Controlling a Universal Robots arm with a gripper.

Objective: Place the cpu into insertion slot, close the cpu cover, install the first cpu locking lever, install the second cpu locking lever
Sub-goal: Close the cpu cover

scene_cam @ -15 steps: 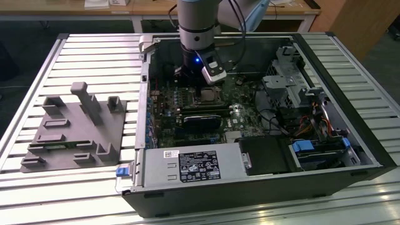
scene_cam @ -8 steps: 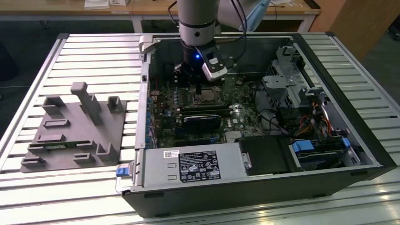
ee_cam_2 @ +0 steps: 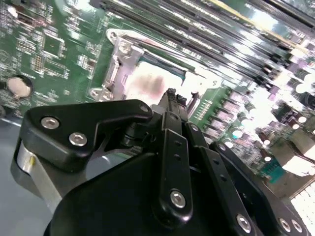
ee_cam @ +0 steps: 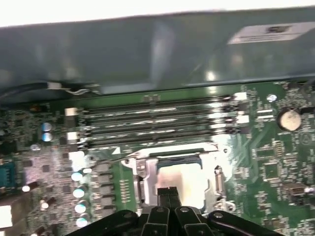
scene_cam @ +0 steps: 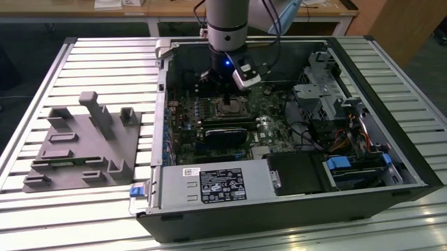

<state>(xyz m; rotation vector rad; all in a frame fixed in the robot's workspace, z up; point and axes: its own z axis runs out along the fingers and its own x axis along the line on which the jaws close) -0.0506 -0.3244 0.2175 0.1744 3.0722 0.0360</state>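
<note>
Apparently the cpu (ee_cam: pixel 184 179) lies seated, framed by the cover (ee_cam: pixel 141 169). The gripper (ee_cam: pixel 167 191), clenched empty, hangs just above the cpu's edge, probably to push rather than grasp.

No print could be read anywhere. In the exterior view a black label (scene_cam: pixel 223 186) and a small white sticker (scene_cam: pixel 190 171) sat on the grey power supply housing (scene_cam: pixel 175 194), their lettering too small to tell. In the first wrist view a pale sticker (ee_cam: pixel 272 32) on the case wall (ee_cam: pixel 147 54) was equally illegible.
</note>
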